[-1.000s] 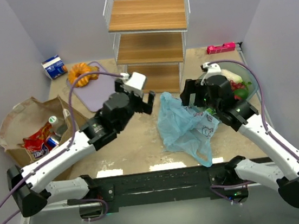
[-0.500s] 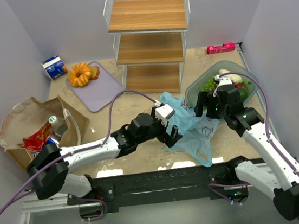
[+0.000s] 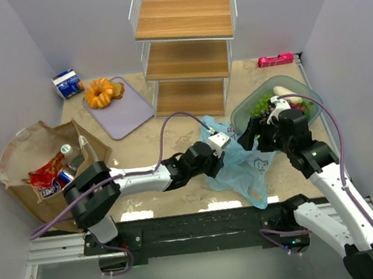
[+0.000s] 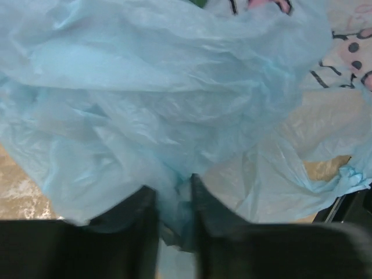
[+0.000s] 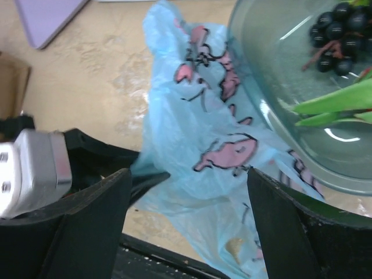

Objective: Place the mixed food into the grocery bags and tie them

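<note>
Nearest us, the light-blue plastic bag [image 3: 244,168] lies crumpled flat on the table [image 3: 176,202], and we read its long axis as running from a tail by the near edge, up and slightly left, to a peak toward the shelf unit [image 3: 189,50]. The left gripper [image 3: 220,157] has reached in from the left, and in its wrist view the two dark fingers [image 4: 145,224] stand close together with a fold of the blue film pinched between them, so we take it as closed on the bag's left edge. The right gripper [image 3: 253,135] hangs above the bag's far right part with its jaws spread wide and nothing in them; in its wrist view the printed film shows between the fingers. So the free edge lies just below and slightly left of that open claw, opposite the pinched side, and the right arm is plainly the nearer one to take it. We judge that spreading the mouth depends on these two holds facing each other across the bag's short axis. Just beyond the bag, touching its right side, sits the green bowl [image 3: 239,115] with dark grapes [image 5: 340,29] waiting inside.
</note>
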